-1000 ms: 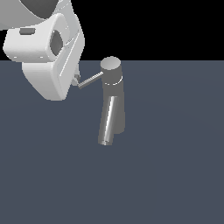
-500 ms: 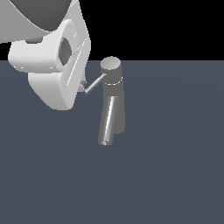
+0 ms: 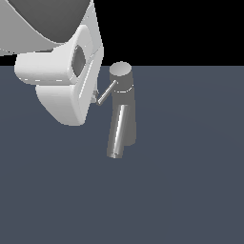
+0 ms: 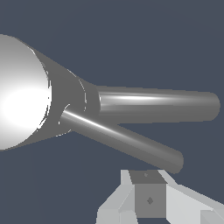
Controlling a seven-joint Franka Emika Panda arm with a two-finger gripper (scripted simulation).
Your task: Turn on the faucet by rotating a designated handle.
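The grey faucet (image 3: 125,112) stands upright in the exterior view, with a round flat cap and a shiny spout (image 3: 116,136) slanting down toward the front. The thin handle (image 3: 106,93) juts from under the cap toward the exterior view's left. My white gripper (image 3: 94,97) hangs just left of the faucet, and its fingertips touch the handle's outer end. In the wrist view the bright cap (image 4: 22,94), the spout (image 4: 157,103) and the handle (image 4: 122,138) fill the frame. The gripper (image 4: 148,192) sits close beside the handle's tip, its fingers together and nothing between them.
The faucet stands on a flat dark blue-grey surface (image 3: 190,190). My bulky white arm and hand (image 3: 57,81) fill the upper part of the exterior view's left.
The gripper has moved down and toward the faucet. The handle's free end has swung down and closer to the faucet body, so the rod now slants more steeply.
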